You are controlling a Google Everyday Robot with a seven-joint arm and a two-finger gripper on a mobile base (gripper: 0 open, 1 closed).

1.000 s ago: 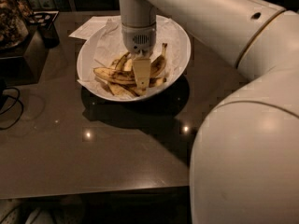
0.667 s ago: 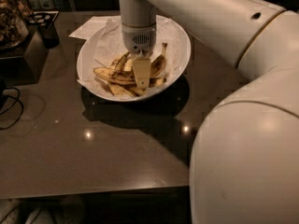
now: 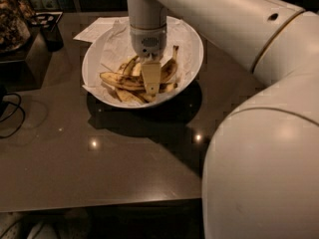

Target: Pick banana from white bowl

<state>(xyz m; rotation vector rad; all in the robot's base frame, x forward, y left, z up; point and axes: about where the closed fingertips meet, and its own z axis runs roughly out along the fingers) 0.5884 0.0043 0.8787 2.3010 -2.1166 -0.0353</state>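
Note:
The white bowl (image 3: 193,44) stands at the back middle of the dark table, lined with crinkled white paper. Several speckled yellow bananas lie in it. The longest banana (image 3: 118,79) lies across the bowl's left half, its right end hidden under my gripper. Another banana (image 3: 170,66) leans against the right side with its dark stem tip up. My gripper (image 3: 151,89) reaches straight down into the middle of the bowl, with its tip among the bananas. Whether it holds one is hidden by the gripper itself.
A white sheet of paper (image 3: 95,30) lies behind the bowl. A dark box (image 3: 30,54) with cluttered items stands at the back left. A black cable (image 3: 11,114) loops at the left edge. My arm's bulky white casing (image 3: 264,148) fills the right side.

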